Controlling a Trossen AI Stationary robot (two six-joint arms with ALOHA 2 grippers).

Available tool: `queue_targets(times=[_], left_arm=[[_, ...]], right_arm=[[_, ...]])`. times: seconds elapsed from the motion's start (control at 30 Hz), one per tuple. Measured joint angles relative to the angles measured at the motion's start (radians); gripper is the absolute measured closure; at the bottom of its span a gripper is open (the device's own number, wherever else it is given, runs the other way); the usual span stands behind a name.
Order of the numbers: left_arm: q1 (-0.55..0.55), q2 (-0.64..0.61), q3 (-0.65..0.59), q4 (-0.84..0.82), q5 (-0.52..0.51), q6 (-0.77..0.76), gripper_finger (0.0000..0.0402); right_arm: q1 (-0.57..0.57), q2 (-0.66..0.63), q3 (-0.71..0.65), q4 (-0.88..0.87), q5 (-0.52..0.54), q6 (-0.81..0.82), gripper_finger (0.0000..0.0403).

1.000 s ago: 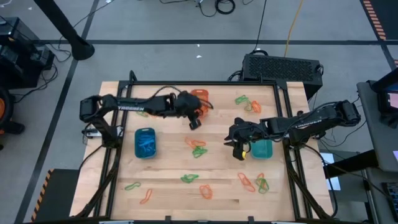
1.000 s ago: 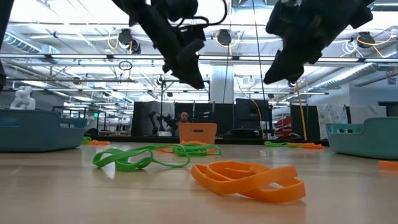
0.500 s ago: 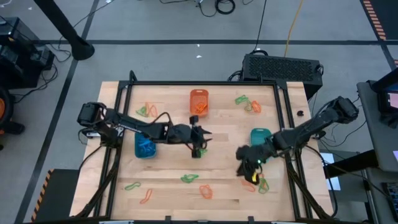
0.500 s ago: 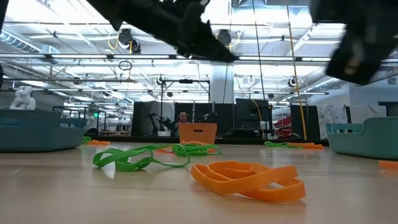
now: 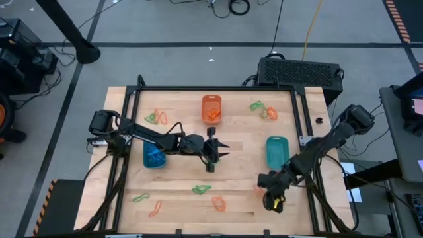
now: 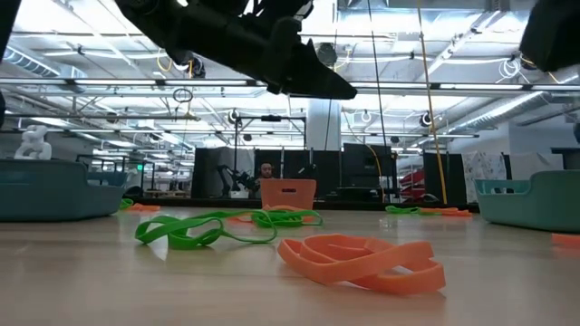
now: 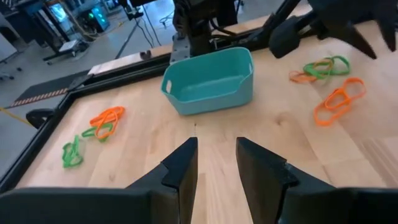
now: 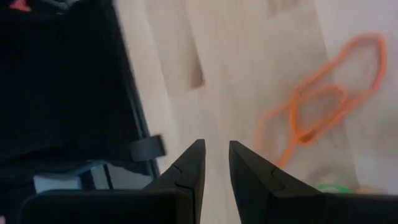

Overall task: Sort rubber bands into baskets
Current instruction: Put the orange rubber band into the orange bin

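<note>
The left hand [image 5: 219,151] is now at the middle of the worktop, away from the orange basket [image 5: 211,108]. The right hand [image 5: 270,200] has moved below the teal basket [image 5: 277,151].

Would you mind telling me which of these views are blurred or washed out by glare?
Right wrist view: motion-smeared, the orange rubber bands streaked. Low view: bright ceiling lights glare, leaving the arms as dark silhouettes; the near orange rubber band is sharp. High and left wrist views: evenly lit, the teal basket crisp.
</note>
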Motion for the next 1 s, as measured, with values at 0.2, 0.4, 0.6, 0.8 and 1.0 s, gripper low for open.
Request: queue_targets(times=[0.2,0.4,0.6,0.8,1.0], left_arm=[[0.000,0.000,0.001,-0.001,0.001,-0.001,0.0283],[0.000,0.000,0.001,0.000,0.001,-0.001,0.0283],[0.000,0.000,0.001,0.000,0.001,-0.001,0.0283],[0.000,0.000,0.001,-0.001,0.002,-0.002,0.0283],[0.000,0.000,0.001,-0.005,0.002,-0.001,0.0283]], right_arm=[[0.036,0.080,0.000,0.002,0.007,0.073,0.0339],[0.055,0.174,0.000,0.056,0.005,0.080,0.0339],[0.055,0.231,0.002,0.069,0.000,0.080,0.0339],[0.058,0.296,0.007,0.096,-0.003,0.079,0.0346],[0.062,0.314,0.006,0.124,0.017,0.075,0.0377]])
